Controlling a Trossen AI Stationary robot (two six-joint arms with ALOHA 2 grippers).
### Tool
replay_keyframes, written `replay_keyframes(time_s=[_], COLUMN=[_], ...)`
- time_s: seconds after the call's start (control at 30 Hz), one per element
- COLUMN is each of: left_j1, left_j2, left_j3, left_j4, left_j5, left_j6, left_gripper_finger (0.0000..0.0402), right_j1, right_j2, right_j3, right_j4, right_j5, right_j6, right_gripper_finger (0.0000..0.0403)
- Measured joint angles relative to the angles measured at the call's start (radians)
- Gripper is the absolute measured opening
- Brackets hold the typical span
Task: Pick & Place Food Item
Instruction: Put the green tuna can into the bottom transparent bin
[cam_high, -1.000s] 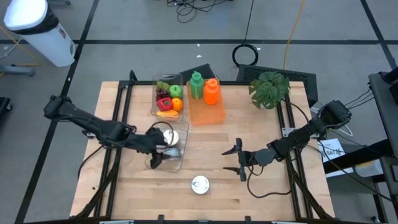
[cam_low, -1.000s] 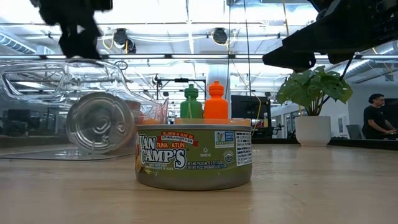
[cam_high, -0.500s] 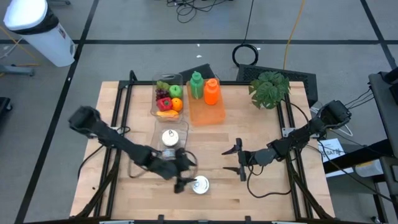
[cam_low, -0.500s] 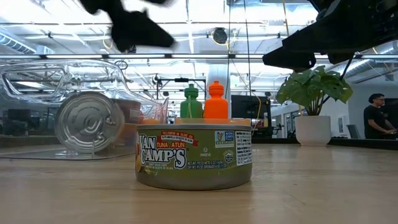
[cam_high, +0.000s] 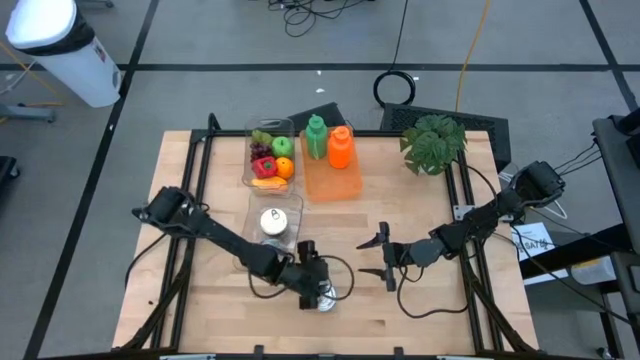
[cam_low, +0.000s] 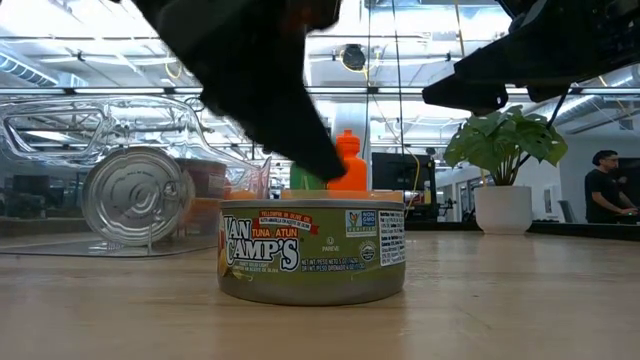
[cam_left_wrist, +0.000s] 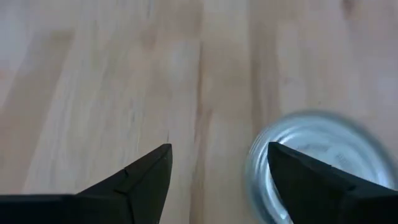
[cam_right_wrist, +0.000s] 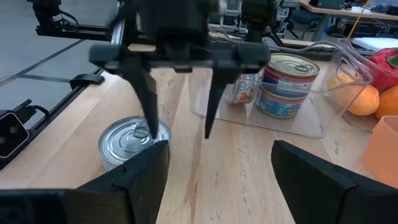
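A tuna can (cam_high: 322, 297) with a green label (cam_low: 312, 250) stands upright on the wooden table near its front edge. My left gripper (cam_high: 318, 288) hovers open just above it, pointing slantwise down. In the right wrist view one finger (cam_right_wrist: 148, 93) hangs over the can's lid (cam_right_wrist: 130, 142) and the other (cam_right_wrist: 214, 93) stands beside the can. I see no touch. My right gripper (cam_high: 362, 257) waits open to the can's right, held level above the table. A second can (cam_low: 137, 197) lies in a clear container (cam_high: 272, 222).
At the far edge stand a clear box of fruit (cam_high: 270, 155), an orange tray (cam_high: 335, 180) with a green bottle (cam_high: 316, 137) and an orange bottle (cam_high: 340, 147), and a potted plant (cam_high: 432, 142). A person (cam_low: 605, 190) sits in the room behind.
My left gripper has left the clear container and swung toward the table's near edge and right, sinking to just above the tuna can while its wrist rolled. The can inside the container has shifted a little. The tuna can has stayed put.
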Motion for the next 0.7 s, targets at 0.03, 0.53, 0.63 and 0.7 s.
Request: replay_keyframes(time_s=[0.03, 0.53, 0.63, 0.7], left_j1=[0.007, 0.041, 0.059, 0.074], left_j2=[0.001, -0.002, -0.004, -0.006], left_j3=[0.0, -0.031, -0.062, -0.083], left_j4=[-0.025, -0.106, -0.11, -0.104], left_j5=[0.012, 0.044, 0.033, 0.033], left_j6=[-0.017, -0.12, -0.18, -0.234], left_gripper_finger=[0.027, 0.0235, 0.0221, 0.0208], right_j1=[0.0, 0.0, 0.0, 0.0], right_j2=[0.0, 0.0, 0.0, 0.0], right_j3=[0.0, 0.0, 0.0, 0.0], right_j4=[0.0, 0.0, 0.0, 0.0], right_j5=[0.0, 0.0, 0.0, 0.0], right_j6=[0.0, 0.0, 0.0, 0.0], right_gripper_finger=[0.0265, 0.0265, 0.0265, 0.0265])
